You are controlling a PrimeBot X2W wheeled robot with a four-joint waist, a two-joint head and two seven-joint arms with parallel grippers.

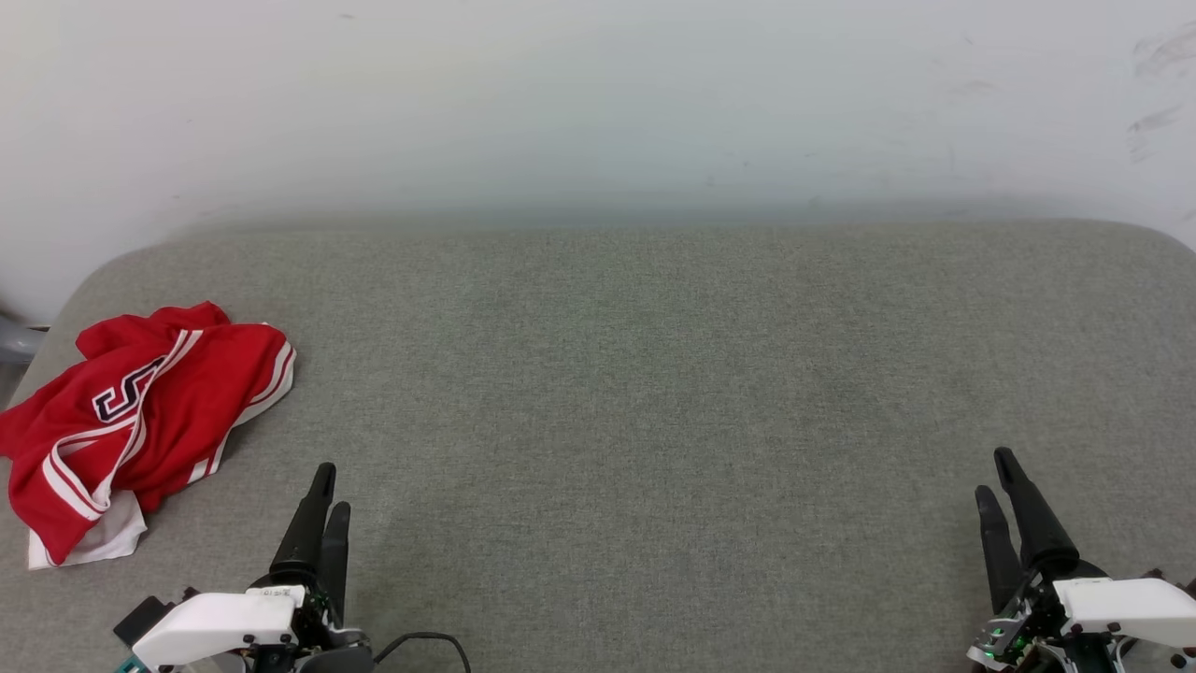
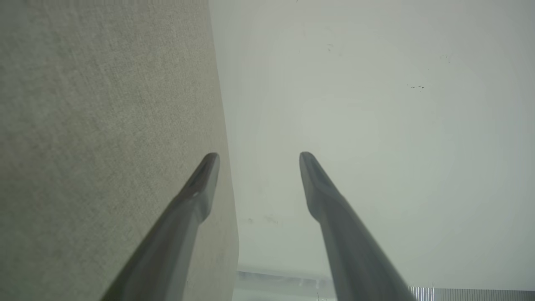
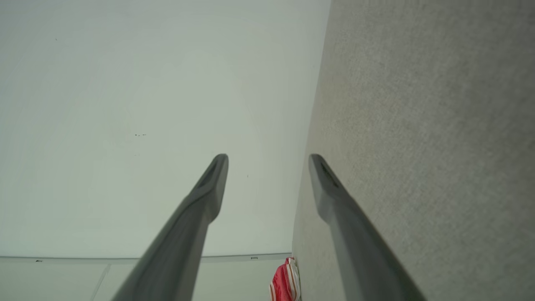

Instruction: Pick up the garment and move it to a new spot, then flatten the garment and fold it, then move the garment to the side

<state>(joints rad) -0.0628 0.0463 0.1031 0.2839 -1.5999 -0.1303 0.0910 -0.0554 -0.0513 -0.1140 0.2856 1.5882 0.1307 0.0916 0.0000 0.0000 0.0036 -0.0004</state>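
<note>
The garment (image 1: 140,421), a red jersey with white striped trim and part of a black letter showing, lies crumpled at the left end of the grey padded table (image 1: 654,393). A red and white bit of the garment (image 3: 285,282) also peeks in at the bottom of the right wrist view. My left gripper (image 1: 329,486) hovers at the lower left, just right of the garment, open and empty. Far from the garment, my right gripper (image 1: 996,473) stands open and empty at the lower right. The left wrist view shows my left gripper (image 2: 259,155) with its fingers spread, and the right wrist view my right gripper (image 3: 268,156) likewise.
A white wall (image 1: 598,103) rises behind the table's far edge. A black cable (image 1: 425,640) curls beside my left wrist. A grey object (image 1: 17,338) pokes in beyond the table's left corner.
</note>
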